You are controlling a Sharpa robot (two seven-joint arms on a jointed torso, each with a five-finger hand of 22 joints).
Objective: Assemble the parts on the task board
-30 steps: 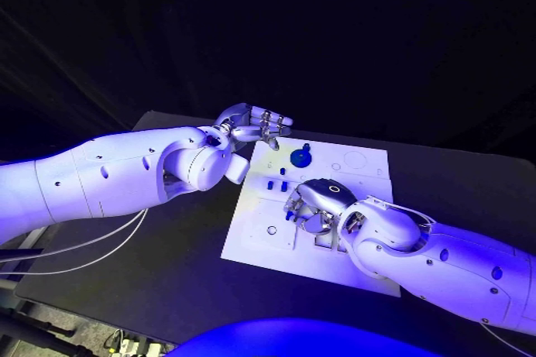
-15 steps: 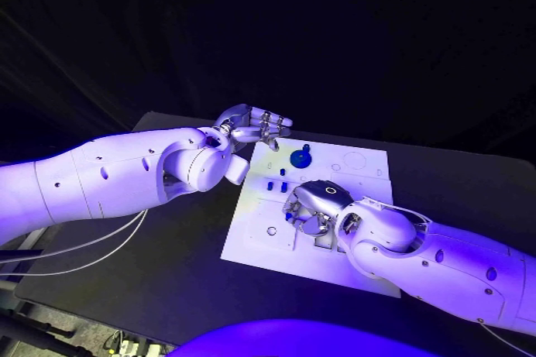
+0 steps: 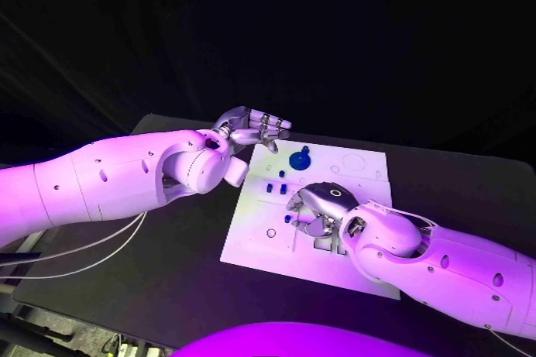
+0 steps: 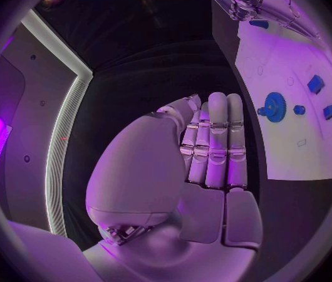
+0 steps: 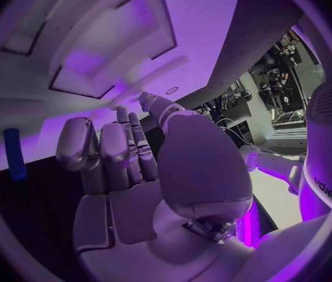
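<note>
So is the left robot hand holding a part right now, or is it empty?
Empty. In the left wrist view the left robot hand has its fingers straight and side by side, nothing in them, beside the task board, off its edge.

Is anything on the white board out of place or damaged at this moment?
Nothing stands out. The task board lies flat on the table, the blue gear and small blue parts sit on it, and the right hand is low over its middle.

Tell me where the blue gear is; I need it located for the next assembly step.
In the head view the blue gear sits on the far part of the task board, just beside the left hand and beyond the right hand.
</note>
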